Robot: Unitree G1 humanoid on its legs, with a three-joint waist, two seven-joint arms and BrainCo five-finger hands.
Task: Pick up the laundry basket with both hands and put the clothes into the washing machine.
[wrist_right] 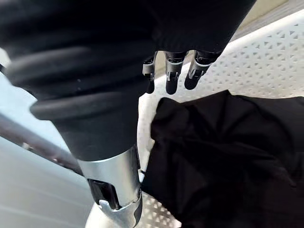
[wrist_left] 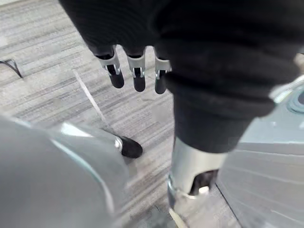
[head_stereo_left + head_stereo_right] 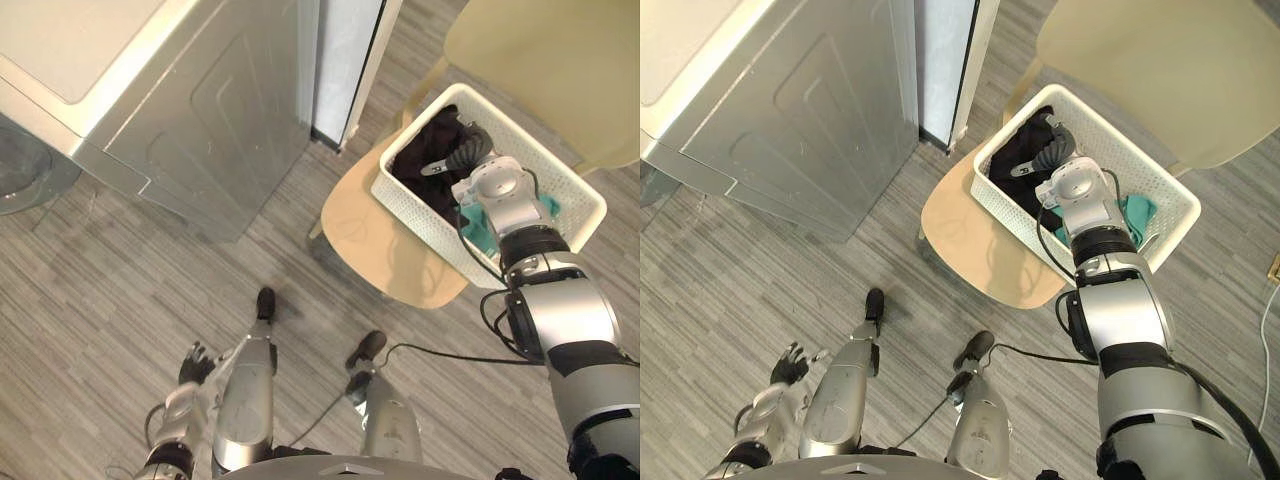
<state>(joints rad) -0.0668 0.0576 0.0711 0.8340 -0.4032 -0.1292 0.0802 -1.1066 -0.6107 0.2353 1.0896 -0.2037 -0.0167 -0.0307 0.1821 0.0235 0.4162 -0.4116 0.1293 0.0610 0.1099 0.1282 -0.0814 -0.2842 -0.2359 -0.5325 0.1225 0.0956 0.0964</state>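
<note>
Washing machine, silver-grey, fills the upper left, its side panel facing the middle of the room. Below it, low at the left, the left hand hangs over the grey plank floor. In its wrist view its fingers are straight and spread a little, with nothing between them and only the floor beyond.

Just right of the machine stands a white upright panel. Next to that is a round wooden seat, and the white laundry basket sits on it, overhanging its right edge and well apart from the machine.

Inside the basket, black clothes are heaped at the end nearer the machine, and a teal cloth lies at the other end. The right hand reaches down into the basket over the black heap. In its wrist view the fingers are loosely extended near the basket's perforated inner wall, just above the black cloth, and are not closed around anything. Whether the tips touch the cloth cannot be told.

Behind the basket, at the upper right, is a pale beige surface.
</note>
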